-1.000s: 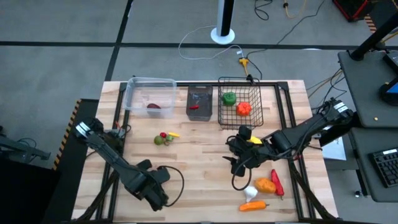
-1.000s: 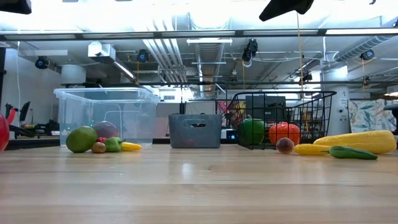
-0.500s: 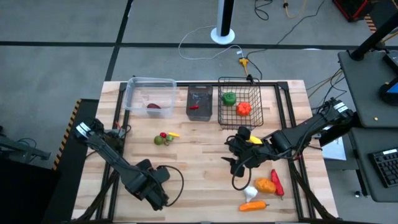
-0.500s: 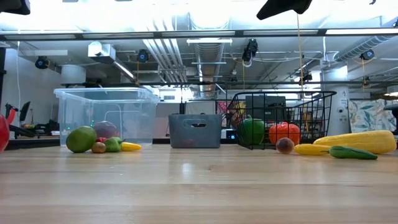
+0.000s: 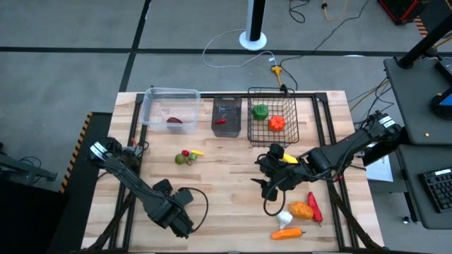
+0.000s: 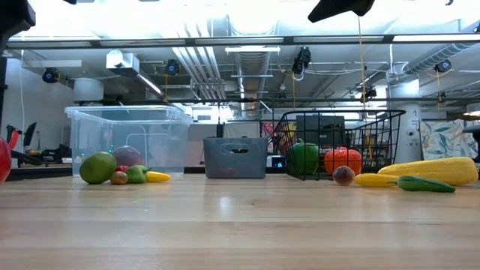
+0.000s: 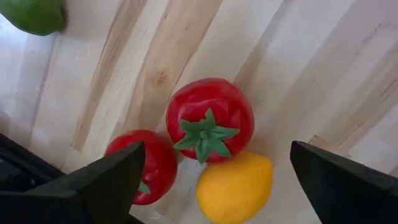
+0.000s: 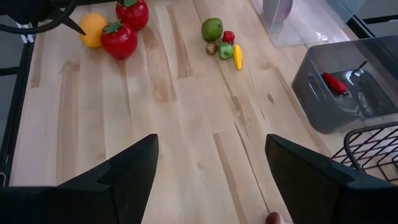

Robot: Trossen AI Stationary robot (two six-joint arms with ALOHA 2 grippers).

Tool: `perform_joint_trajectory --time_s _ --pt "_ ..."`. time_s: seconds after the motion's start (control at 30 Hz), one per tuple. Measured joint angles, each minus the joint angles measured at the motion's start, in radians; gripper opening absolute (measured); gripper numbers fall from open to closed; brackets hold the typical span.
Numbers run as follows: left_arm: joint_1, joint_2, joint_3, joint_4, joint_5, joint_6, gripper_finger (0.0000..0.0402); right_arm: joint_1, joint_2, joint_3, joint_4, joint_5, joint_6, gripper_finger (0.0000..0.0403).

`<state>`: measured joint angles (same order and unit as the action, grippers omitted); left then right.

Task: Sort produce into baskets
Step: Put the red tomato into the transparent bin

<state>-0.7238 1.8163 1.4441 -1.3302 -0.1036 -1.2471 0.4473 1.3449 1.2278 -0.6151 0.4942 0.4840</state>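
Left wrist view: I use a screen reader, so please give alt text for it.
Two red tomatoes and a yellow lemon lie together on the wooden table, framed by the left gripper's open dark fingers. A green fruit shows at one corner.

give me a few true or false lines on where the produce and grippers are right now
1. The wire-mesh basket holds a green pepper and an orange one. True.
2. The left gripper is shut on a tomato. False: it hangs open above two red tomatoes and a yellow lemon.
3. The dark bin holds a red chili. True.
4. The white garlic lies in the clear tub. False: it is on the table.
5. The right gripper holds a carrot. False: it is open, with nothing in it.
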Motion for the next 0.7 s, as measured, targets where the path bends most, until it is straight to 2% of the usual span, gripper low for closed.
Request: perform_joint_trajectory --time_s 0.37,0.7 --pt "0.011 0.029 -0.009 0.012 -0.002 0.014 0.0379 0.000 0.000 0.000 0.003 0.000 -0.008 0.0291" --pt "0.017 0.019 -0.127 0.126 0.011 0.015 0.0379 0.000 0.000 -0.001 0.007 0.000 -0.012 0.0293"
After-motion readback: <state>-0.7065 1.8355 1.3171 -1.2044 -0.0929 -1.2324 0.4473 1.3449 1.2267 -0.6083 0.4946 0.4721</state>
